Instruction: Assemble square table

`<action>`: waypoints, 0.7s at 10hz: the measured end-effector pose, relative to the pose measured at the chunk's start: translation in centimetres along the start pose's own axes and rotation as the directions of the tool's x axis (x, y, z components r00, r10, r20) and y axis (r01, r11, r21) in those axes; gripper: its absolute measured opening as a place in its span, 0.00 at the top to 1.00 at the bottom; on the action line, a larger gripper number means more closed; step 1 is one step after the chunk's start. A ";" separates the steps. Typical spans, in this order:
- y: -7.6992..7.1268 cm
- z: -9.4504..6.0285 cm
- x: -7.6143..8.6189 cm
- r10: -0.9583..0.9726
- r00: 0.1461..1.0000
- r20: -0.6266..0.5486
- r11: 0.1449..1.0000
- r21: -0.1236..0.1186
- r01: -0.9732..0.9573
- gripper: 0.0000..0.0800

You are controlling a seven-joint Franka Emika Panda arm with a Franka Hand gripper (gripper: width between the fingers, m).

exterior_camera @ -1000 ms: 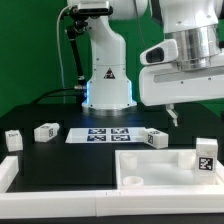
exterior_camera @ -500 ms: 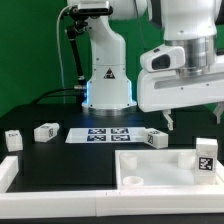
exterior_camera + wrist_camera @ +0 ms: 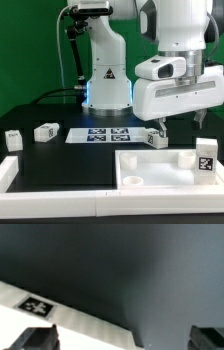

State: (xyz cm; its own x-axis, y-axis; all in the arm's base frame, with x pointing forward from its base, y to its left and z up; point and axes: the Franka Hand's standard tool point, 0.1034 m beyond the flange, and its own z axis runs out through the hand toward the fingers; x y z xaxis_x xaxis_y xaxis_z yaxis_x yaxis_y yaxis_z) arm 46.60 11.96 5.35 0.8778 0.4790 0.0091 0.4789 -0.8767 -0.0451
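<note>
End effector [image 3: 178, 121] hangs wide open and empty, one finger just above the nearest tagged leg [image 3: 155, 138]. The square panel [image 3: 150, 168] lies nearer the exterior camera than that leg on the table [image 3: 60, 160]. Centre both fingers over the leg, square to its long sides, before descending.

Exterior view low, facing arm base [image 3: 108, 85], wrist view close above, probably sharing square panel

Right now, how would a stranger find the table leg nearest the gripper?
Find the marker board, the strip of printed tags before the robot's base. At its end on the exterior view's right, near the gripper, a short white leg lies. Only it lies at that end; the other legs lie past the opposite end or stand farther right.
</note>
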 end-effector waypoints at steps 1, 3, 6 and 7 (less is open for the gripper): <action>0.0 0.0 0.0 -0.004 1.000 0.001 1.000 0.000 0.004 0.19; -1.2 0.9 -1.8 -0.007 0.997 0.075 1.000 0.011 0.006 0.19; -2.7 2.1 -6.8 -0.059 0.952 0.301 0.998 -0.004 0.063 0.19; -2.7 2.1 -7.3 -0.036 0.926 0.376 0.999 0.002 0.038 0.19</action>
State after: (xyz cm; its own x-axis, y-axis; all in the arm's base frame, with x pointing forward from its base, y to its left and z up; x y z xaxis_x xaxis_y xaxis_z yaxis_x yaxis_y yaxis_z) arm 38.85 10.89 3.34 0.7906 0.4916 -0.3652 0.5120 -0.8577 -0.0462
